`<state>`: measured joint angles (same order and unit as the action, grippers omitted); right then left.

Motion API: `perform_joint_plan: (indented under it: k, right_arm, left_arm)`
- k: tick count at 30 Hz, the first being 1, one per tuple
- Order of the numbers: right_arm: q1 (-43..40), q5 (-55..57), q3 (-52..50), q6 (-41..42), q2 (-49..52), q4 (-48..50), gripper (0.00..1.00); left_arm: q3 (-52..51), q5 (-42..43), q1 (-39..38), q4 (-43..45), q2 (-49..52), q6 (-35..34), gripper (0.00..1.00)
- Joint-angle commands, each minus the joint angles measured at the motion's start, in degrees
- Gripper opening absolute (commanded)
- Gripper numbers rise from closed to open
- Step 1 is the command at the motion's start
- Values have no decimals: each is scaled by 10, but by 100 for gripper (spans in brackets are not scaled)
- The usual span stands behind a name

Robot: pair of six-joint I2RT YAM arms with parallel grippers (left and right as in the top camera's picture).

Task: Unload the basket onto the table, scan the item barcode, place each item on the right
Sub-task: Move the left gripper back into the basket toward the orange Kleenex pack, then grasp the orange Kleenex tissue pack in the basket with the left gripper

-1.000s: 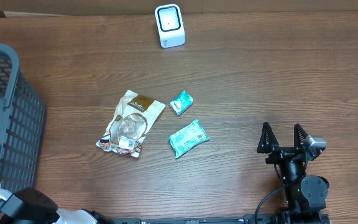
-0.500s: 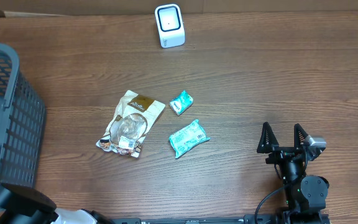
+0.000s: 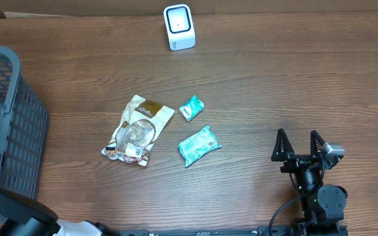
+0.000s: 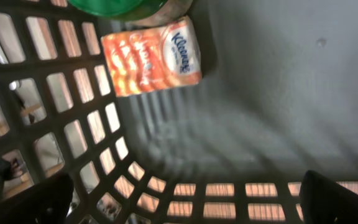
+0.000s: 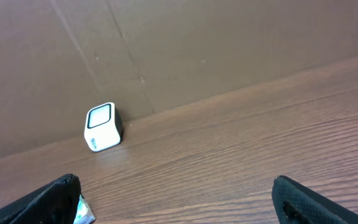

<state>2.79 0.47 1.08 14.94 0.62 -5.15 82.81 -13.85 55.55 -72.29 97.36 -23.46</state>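
Left wrist: left gripper [image 4: 185,198] spread wide inside basket [image 4: 98,149], orange tissue pack [image 4: 151,55] ahead, untouched.

Black right arm [image 3: 320,196], pointed black claw [image 3: 298,134]

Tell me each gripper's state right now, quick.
Left gripper: open, jaws wide apart, holding nothing, pointed into the basket.
Right gripper: open, jaws wide apart, holding nothing.

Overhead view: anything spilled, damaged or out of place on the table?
Nothing stands out. The brown snack bag, small teal packet and larger teal packet lie flat and apart; the scanner stands upright.
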Motion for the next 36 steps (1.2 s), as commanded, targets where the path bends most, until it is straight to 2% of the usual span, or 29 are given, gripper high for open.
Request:
perform_joint_plan:
  k: [1, 6, 13, 27, 36]
  right_arm:
    - [5, 8, -6, -2, -5, 5, 100]
    - [5, 8, -6, -2, -5, 5, 100]
    - [5, 8, -6, -2, -5, 5, 100]
    - [5, 8, -6, -2, -5, 5, 100]
    - [5, 8, -6, -2, -5, 5, 100]
  left_arm:
    - [-29, -18, 3, 23, 1, 3, 99]
    - [-59, -29, 3, 65, 1, 3, 100]
    - [-62, -50, 4, 79, 1, 13, 100]
    - [-123, -47, 4, 155, 5, 29, 100]
    - [-137, -47, 4, 160, 5, 41, 100]
